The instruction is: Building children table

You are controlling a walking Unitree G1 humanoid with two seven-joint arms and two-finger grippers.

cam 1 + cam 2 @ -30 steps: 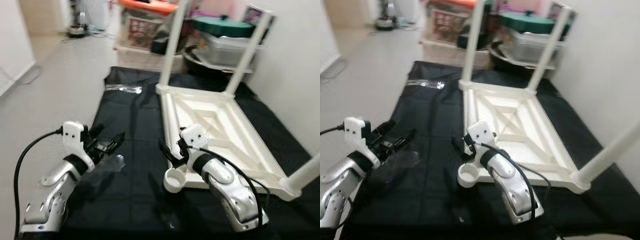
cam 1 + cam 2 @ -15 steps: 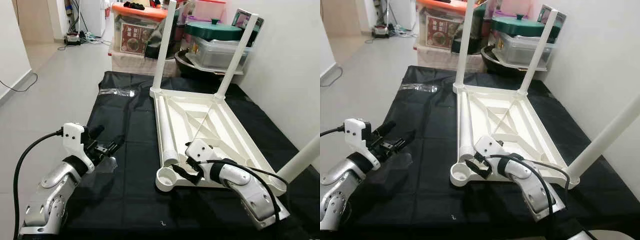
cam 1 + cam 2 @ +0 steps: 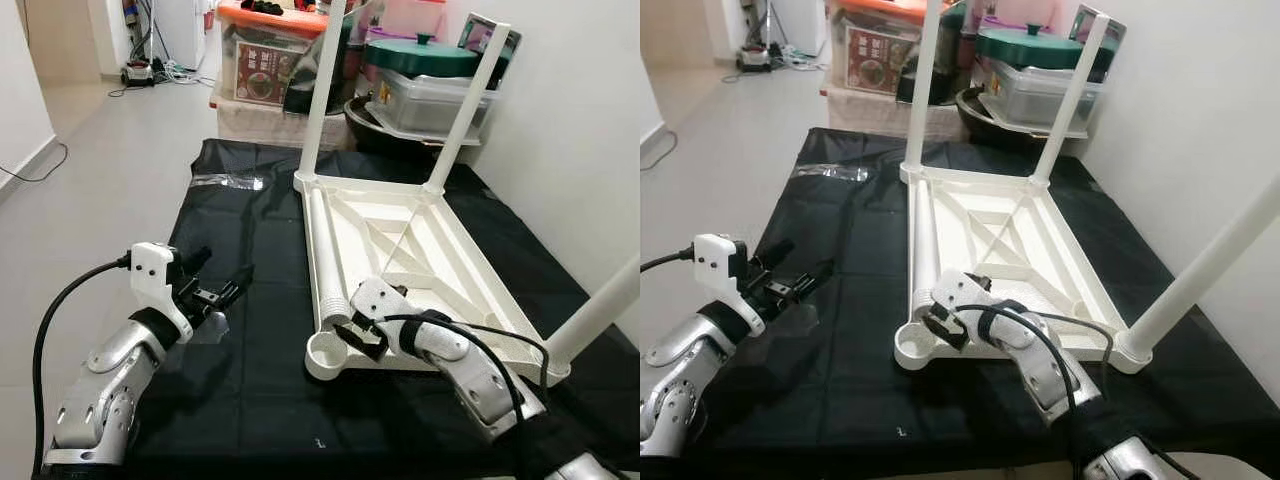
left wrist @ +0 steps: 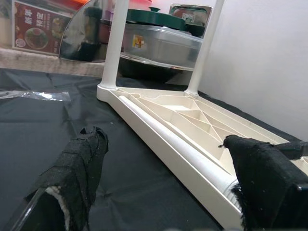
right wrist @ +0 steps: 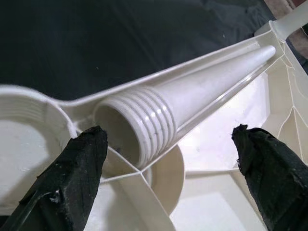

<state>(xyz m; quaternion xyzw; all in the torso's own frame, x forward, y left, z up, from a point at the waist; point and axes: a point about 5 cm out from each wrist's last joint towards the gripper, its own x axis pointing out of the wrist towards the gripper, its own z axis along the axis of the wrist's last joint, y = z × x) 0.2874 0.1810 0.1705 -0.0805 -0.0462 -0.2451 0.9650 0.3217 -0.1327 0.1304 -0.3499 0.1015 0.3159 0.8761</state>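
The white children table (image 3: 480, 290) lies upside down on a black mat (image 3: 250, 240). Two legs (image 3: 322, 95) stand at its far corners and a third leg (image 3: 595, 310) at the near right. A loose leg (image 3: 325, 255) lies inside the frame along the left rim, its threaded end (image 5: 139, 130) beside the empty corner socket (image 3: 327, 352). My right gripper (image 3: 358, 335) is open, its fingers (image 5: 72, 183) straddling that threaded end without touching it. Left of the table, my left gripper (image 3: 222, 290) hangs open over the mat, holding nothing.
Storage boxes (image 3: 270, 60) and a green-lidded pot (image 3: 430, 60) crowd the far end of the mat. A white wall (image 3: 580, 150) runs close along the right. A clear plastic bag (image 3: 228, 181) lies on the mat's far left; another clear scrap (image 3: 210, 330) sits below my left gripper.
The head view has steadied and shifted. My right gripper has edged left to the loose leg's threaded end. The left gripper has kept its place, still open.
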